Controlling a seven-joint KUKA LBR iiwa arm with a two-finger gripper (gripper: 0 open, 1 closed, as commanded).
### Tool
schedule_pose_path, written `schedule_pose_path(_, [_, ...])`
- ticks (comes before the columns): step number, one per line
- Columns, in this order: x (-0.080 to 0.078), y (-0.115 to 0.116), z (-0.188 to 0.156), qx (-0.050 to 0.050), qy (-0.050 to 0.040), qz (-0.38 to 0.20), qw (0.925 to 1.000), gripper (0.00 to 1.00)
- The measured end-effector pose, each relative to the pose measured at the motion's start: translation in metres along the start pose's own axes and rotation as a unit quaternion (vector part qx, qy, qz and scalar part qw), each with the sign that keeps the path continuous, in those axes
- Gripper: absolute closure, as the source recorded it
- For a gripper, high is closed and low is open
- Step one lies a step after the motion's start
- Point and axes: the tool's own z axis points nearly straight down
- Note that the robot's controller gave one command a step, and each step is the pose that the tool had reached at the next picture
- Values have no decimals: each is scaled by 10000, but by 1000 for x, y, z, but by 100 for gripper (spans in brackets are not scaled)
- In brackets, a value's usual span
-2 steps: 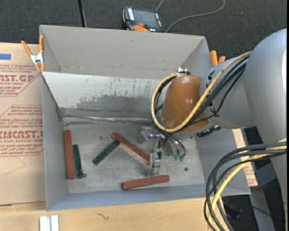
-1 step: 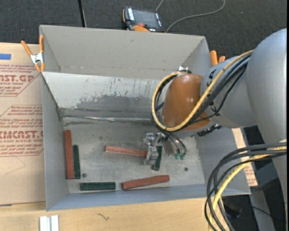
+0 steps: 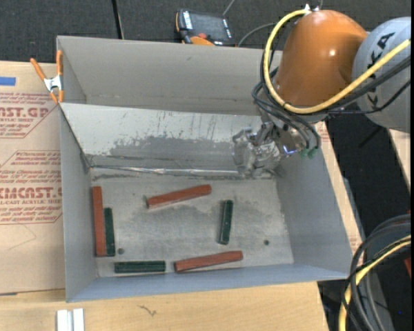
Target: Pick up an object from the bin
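Fingers (image 3: 245, 154) of the gripper (image 3: 255, 160) stand, as far as we can make out, somewhat apart with nothing between them, low at the back right of the bin (image 3: 159, 74), near the foot of its rear wall and over bare floor. We note the bin as grey sheet metal with sloping walls, its floor dulled and scuffed with pale scratches. Its contents are six slim straight sticks, all lying flat and none heaped. The longest, a red-brown stick (image 3: 96, 221), lies along the left wall with a shorter dark green stick (image 3: 109, 232) touching its side. A slanted red-brown bar (image 3: 178, 197) lies mid-floor. Another red-brown piece (image 3: 208, 261) and a dark green piece (image 3: 139, 267) lie end to end along the front wall. An upright-lying green stick (image 3: 225, 221) sits nearest the gripper, well clear of every wall. We judge this last, or the slanted bar, the likeliest pick (no object is yet engaged). By their look all are rigid, light and smooth-faced, probably wood or plastic, and unlikely to bend or break. Each is best taken across its narrow width at mid-length, so it hangs level. A hold near one end risks it swinging or slipping. Sticks lying hard by the walls leave little room for a finger on the wall side.
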Motion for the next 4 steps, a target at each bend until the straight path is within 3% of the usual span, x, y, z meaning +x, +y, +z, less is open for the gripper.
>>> schedule_pose_path(1, [2, 1, 5, -20, 46, 3, 10000, 0])
schedule_pose_path(2, [50, -16, 136, -38, 100, -642, 9979, 0])
schedule_pose_path(3, [30, 5, 172, -50, 47, -3467, 9380, 0])
schedule_pose_path(4, [30, 4, 171, -49, 43, -3452, 9385, 100])
